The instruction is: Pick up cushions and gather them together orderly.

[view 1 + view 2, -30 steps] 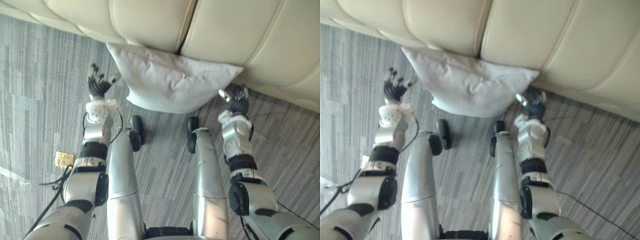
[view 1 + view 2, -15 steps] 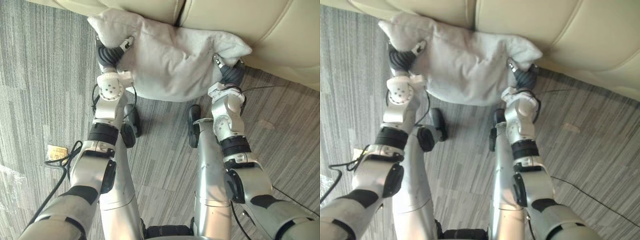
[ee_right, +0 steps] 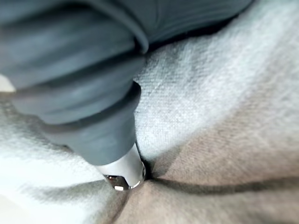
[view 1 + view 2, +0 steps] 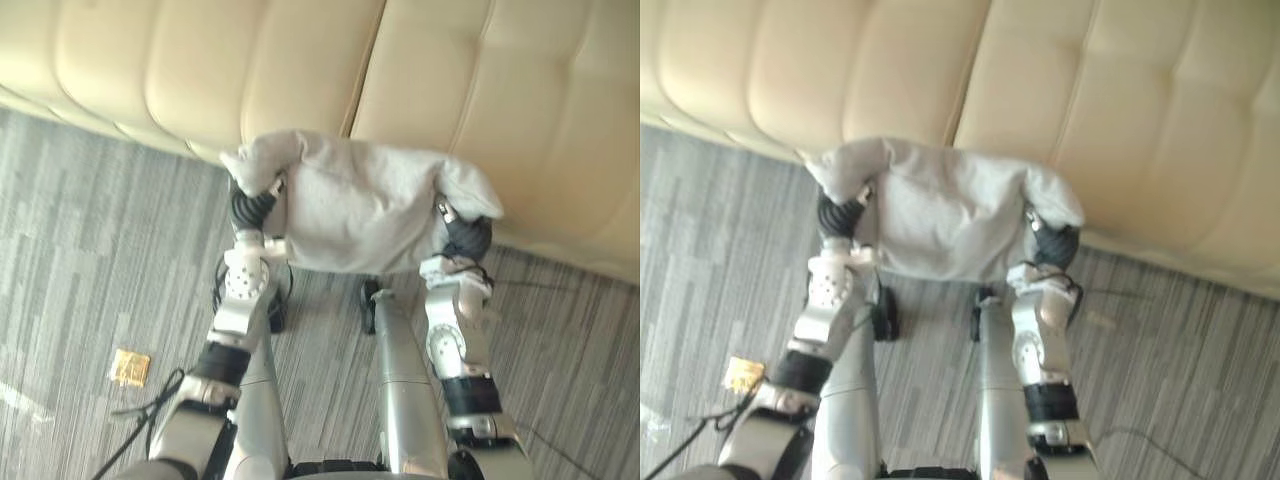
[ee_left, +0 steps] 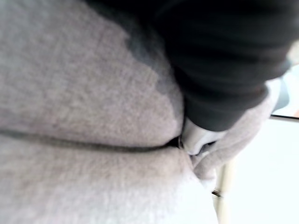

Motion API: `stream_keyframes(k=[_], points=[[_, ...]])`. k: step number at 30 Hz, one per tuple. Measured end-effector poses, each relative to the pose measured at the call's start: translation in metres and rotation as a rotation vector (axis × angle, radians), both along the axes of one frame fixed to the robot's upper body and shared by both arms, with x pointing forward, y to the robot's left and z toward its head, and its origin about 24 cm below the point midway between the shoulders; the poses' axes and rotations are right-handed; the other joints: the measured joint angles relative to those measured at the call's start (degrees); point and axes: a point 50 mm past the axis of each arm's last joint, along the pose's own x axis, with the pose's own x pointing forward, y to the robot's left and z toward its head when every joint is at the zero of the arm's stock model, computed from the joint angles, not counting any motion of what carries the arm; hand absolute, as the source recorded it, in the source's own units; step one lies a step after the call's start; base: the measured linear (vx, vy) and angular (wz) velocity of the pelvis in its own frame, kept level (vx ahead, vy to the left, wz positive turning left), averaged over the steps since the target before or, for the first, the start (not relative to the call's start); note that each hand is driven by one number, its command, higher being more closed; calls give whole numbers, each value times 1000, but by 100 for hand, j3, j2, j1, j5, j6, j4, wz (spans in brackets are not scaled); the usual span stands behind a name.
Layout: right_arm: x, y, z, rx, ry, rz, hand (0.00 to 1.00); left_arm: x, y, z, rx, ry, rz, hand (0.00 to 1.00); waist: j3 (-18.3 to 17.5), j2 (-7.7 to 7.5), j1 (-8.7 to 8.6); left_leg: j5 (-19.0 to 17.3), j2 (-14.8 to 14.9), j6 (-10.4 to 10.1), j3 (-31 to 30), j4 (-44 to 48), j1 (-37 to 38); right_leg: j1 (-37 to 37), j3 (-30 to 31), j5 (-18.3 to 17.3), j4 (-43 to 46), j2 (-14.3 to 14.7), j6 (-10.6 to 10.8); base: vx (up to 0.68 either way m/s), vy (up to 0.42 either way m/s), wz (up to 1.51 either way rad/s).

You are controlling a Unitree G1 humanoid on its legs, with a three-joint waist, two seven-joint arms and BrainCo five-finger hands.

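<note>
Against the cream sofa (image 4: 480,100), a grey cushion (image 4: 360,215) sits between the left hand (image 4: 252,208) and the right hand (image 4: 466,238); both hands grip it.

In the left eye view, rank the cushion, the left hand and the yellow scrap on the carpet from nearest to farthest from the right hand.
1. Cushion: one end is gripped by the right hand.
2. Left hand: at the cushion's other end.
3. Yellow scrap: on the carpet, farther out on the left side.
</note>
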Motion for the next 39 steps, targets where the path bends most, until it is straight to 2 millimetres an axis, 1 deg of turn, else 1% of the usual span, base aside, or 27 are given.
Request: stream_keyframes(k=[1, 2, 3, 7, 9, 13, 15, 17, 19, 20, 21, 22, 23, 24, 25, 26, 28, 29, 30, 31, 32, 34, 35, 36, 37, 38, 39], points=[[-8, -1, -4, -12, 6, 6, 100, -8, 1, -8, -9, 15, -7, 100, -22, -4, -2, 5, -5, -2, 58, -241, 502, 477, -13, 19, -237, -11, -8, 220, -8, -15], [-17, -1, -9, -50, 20, 10, 100, -17, 1, -16, -18, 35, -19, 100, -157, -1, -1, 11, -3, -12, 130, -495, 871, 821, -35, 64, -500, -10, -13, 261, 1, -19], [-26, -2, -14, -78, 35, 17, 100, -25, 2, -24, -22, 55, -26, 100, -335, 11, 1, 22, -6, -28, 162, -708, 1143, 1088, -54, 105, -737, -9, -15, 225, 12, -15], [-52, -7, -27, -147, 81, 36, 100, -50, 4, -42, -33, 103, -63, 100, -725, 36, 7, 33, 8, -40, 357, -1397, 2195, 2117, -126, 271, -1554, -14, 28, 215, 39, -18], [-61, -6, -35, -151, 111, 54, 100, -60, 6, -51, -31, 136, -76, 100, -936, 41, 10, 35, 15, -35, 504, -1621, 2513, 2385, -107, 367, -1860, -13, 68, 124, 62, -24], [-70, -6, -45, -157, 157, 70, 100, -68, 9, -59, -35, 172, -85, 100, -979, 44, 47, -13, 4, 28, 759, -1851, 2993, 2748, 19, 523, -2115, -15, 174, 79, 70, -31], [-72, -6, -52, -165, 189, 80, 100, -73, 10, -65, -33, 198, -89, 100, -980, 42, 71, -185, 18, 86, 936, -1877, 3260, 2622, 5, 694, -1644, -54, 445, 7, 47, -41], [-72, -6, -60, -182, 227, 86, 100, -78, 11, -71, -34, 227, -83, 100, -978, 47, 54, -292, 15, 96, 1147, -1889, 3564, 2486, -107, 868, -1159, -133, 504, 4, 41, -49], [-73, -6, -69, -201, 268, 96, 100, -81, 12, -74, -34, 245, -80, 100, -1010, 87, 61, -341, 32, 127, 1286, -1996, 3810, 2404, -501, 984, -990, -327, 331, 37, 24, -46], [-73, -6, -76, -198, 302, 101, 100, -82, 13, -76, -32, 255, -79, 100, -1046, 136, 61, -314, 30, 171, 1412, -2198, 3938, 2381, -817, 921, -1047, -471, 209, 65, -22, -31], [-73, -6, -79, -199, 315, 103, 100, -82, 13, -76, -32, 255, -79, 100, -1065, 118, 61, -312, 8, 174, 1425, -2283, 3979, 2357, -951, 854, -1100, -529, 147, 93, -45, -47], [-73, -7, -85, -205, 345, 113, 100, -82, 13, -75, -31, 254, -79, 100, -1116, 136, 88, -305, 5, 182, 1417, -2458, 4035, 2271, -1116, 789, -1461, -527, 53, 122, -57, -50], [-74, -9, -91, -220, 374, 125, 100, -82, 14, -76, -25, 256, -80, 100, -1175, 157, 104, -262, -10, 154, 1376, -2668, 4062, 2248, -1059, 969, -2258, -433, 106, 138, -59, -45], [-74, -10, -93, -229, 387, 129, 100, -82, 14, -76, -20, 256, -81, 100, -1234, 93, 101, -229, -43, 109, 1314, -2760, 4074, 2283, -949, 1144, -2683, -387, 120, 246, -114, -13], [-75, -16, -101, -256, 431, 135, 100, -81, 12, -83, -2, 286, -104, 100, -1219, 160, -8, -192, -210, -43, 789, -2995, 4166, 2512, -695, 1773, -3271, -223, -72, 228, -107, -3], [-76, -19, -104, -271, 451, 136, 100, -81, 10, -88, 1, 309, -115, 100, -1234, 261, 1, -187, -204, -47, 646, -3114, 4212, 2532, -695, 1690, -3201, -137, -74, 278, -120, -4], [-82, -26, -107, -273, 482, 118, 100, -83, 4, -94, -3, 348, -138, 100, -1283, 412, -27, 29, -138, -266, 517, -3511, 4578, 2540, -876, 1267, -2825, -72, -174, 263, -102, 16], [-86, -29, -105, -269, 482, 102, 100, -83, -2, -94, -19, 349, -150, 100, -1294, 424, -80, 79, -69, -289, 346, -3252, 4575, 2660, -1027, 1080, -2667, -42, -325, 379, -193, 44], [-88, -30, -103, -270, 477, 96, 100, -83, -4, -94, -28, 349, -155, 100, -1296, 430, -79, 79, 0, -289, 233, -2939, 4481, 2764, -1137, 1010, -2656, -28, -372, 380, -206, 53], [-92, -32, -100, -270, 467, 85, 100, -84, -8, -94, -44, 348, -168, 100, -1296, 431, -57, 168, 158, -273, -23, -1890, 4090, 3058, -1316, 892, -2700, 37, -458, 407, -250, 38], [-96, -33, -94, -274, 446, 80, 100, -86, -9, -95, -50, 349, -177, 100, -1300, 438, -3, 543, 316, -232, -194, -792, 3646, 3369, -1425, 806, -2791, 107, -566, 265, -156, 30], [-97, -33, -85, -277, 410, 76, 100, -87, -9, -96, -50, 352, -185, 100, -1308, 429, 82, 687, 441, -276, -179, 101, 3252, 3647, -1459, 726, -2927, 119, -659, 256, -88, 4], [-96, -32, -78, -280, 377, 73, 100, -89, -9, -96, -51, 354, -185, 100, -1320, 409, 105, 658, 450, -231, -46, 379, 2948, 3837, -1460, 709, -3094, 114, -674, 328, -26, -2], [-94, -32, -73, -283, 349, 70, 100, -89, -9, -96, -52, 350, -185, 100, -1330, 413, 137, 537, 468, -34, 137, 237, 2806, 3952, -1450, 709, -3194, 94, -674, 221, 0, -2], [-94, -32, -72, -284, 343, 69, 100, -89, -9, -95, -53, 349, -185, 100, -1353, 410, 155, 496, 473, 28, 208, 64, 2762, 3974, -1446, 709, -3222, 87, -673, 196, 45, -7], [-93, -32, -72, -284, 338, 67, 100, -88, -10, -95, -56, 346, -186, 100, -1376, 409, 204, 443, 441, 118, 324, -570, 2755, 4052, -1441, 711, -3254, 54, -671, 170, 111, -9], [-93, -32, -72, -283, 339, 64, 100, -88, -10, -94, -59, 343, -186, 100, -1412, 426, 246, 490, 356, 147, 321, -1413, 2818, 4061, -1440, 712, -3237, 21, -669, 198, 144, -9]])
